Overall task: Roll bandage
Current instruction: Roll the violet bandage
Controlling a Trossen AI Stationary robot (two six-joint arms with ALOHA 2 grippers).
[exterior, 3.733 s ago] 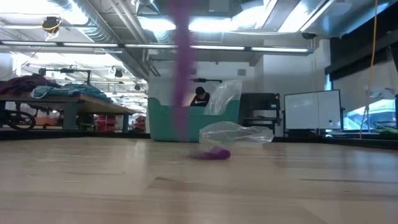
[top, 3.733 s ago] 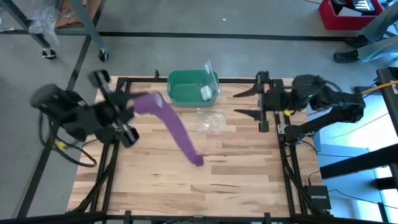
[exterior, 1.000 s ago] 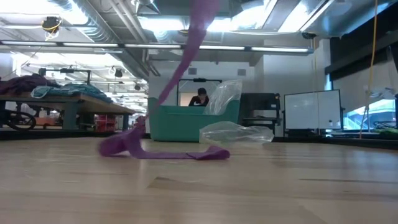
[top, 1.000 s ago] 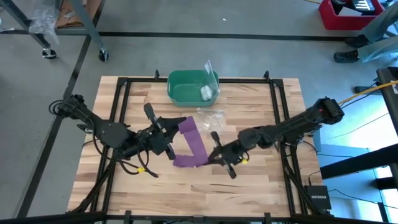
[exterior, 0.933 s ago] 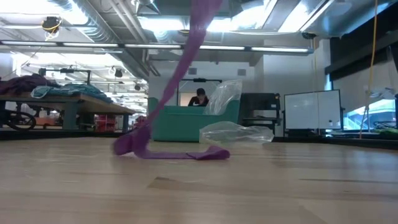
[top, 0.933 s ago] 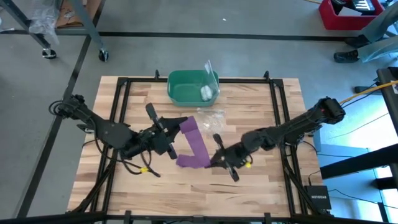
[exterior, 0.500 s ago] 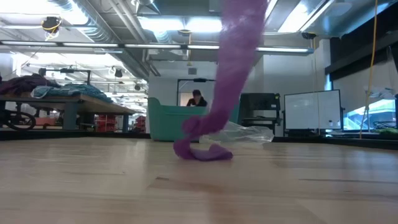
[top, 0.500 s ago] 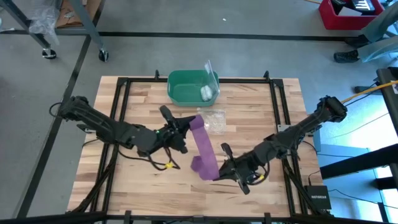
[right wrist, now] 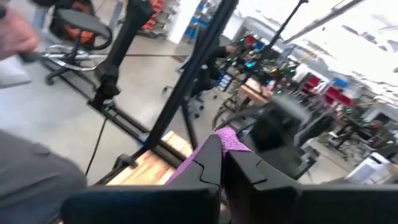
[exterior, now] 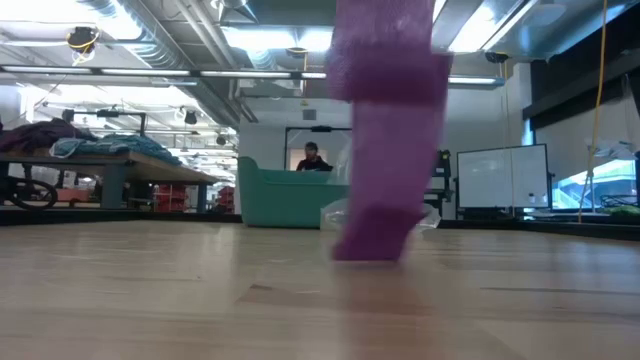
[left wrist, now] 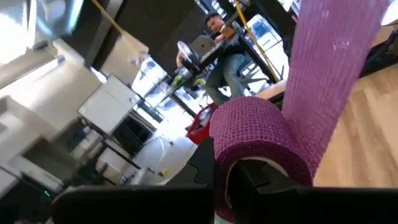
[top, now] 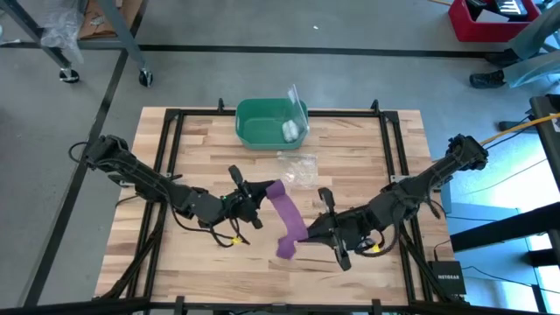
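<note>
Near the middle of the table (top: 175, 254), toward its front edge, I have the bandage (top: 289, 219) stretched between my two arms as a purple strip. My left gripper (top: 261, 189) holds the upper end, fingers closed on it; in the left wrist view the fabric wraps over the fingers in a loop and then runs away as a flat band. My right gripper (top: 308, 236) comes in from the right side and is clamped on the strip lower down, close to its other end. A short tail (top: 286, 249) hangs past that grip; in the low view its bottom seems to touch the wood, though I cannot be sure.

Behind the strip sit a green bin (top: 271, 122) with something small and white inside, and a clear plastic bag (top: 297, 168) just in front of it. A person shows far off in the room.

To do this step well, I judge the strip should stay lightly taut and flat between the grips, with no twist. I would turn one gripper so the fabric winds onto itself edge over edge, and bring the other in only as fast as the slack is taken up. Too much pull could slip the soft cloth out of a grip; too little would leave a loose, lopsided coil. I would also keep clear of the bag.
</note>
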